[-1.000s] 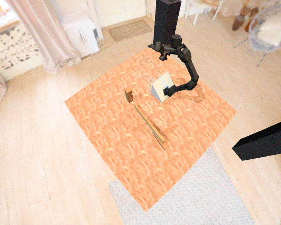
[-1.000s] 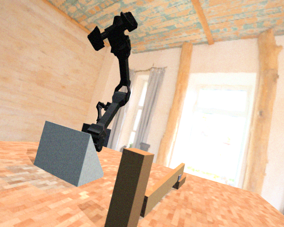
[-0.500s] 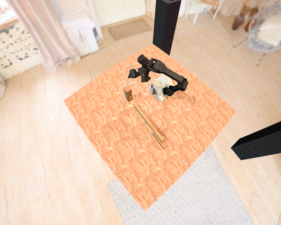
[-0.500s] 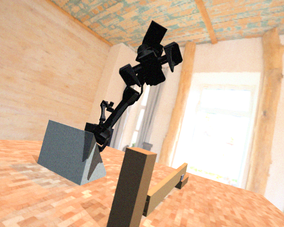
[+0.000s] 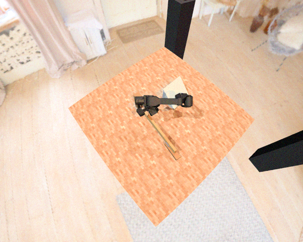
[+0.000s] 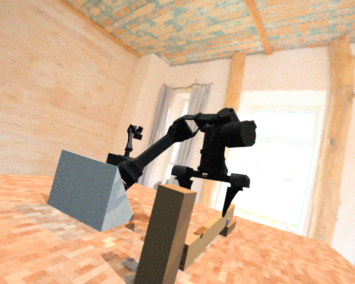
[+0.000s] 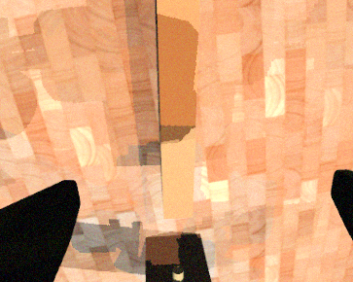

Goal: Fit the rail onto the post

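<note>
Top view: high overhead, far, tilted, whole table [image 5: 115,145] in frame. Exterior view: low at table level, close behind post [image 6: 164,235], facing along rail [image 6: 207,233]. Wrist view: looks straight down, near; post at 6 o'clock, rail [image 7: 176,83] toward 12. All share rail, post.

Pale plank floor [image 5: 42,161] surrounds the table, with a grey rug [image 5: 198,208] at its near corner. Pink curtains [image 5: 50,38] hang by a white cabinet [image 5: 86,36]. A bright window [image 6: 278,158] glows between rough timber posts [image 6: 333,137], under a patchy teal ceiling [image 6: 187,27].
</note>
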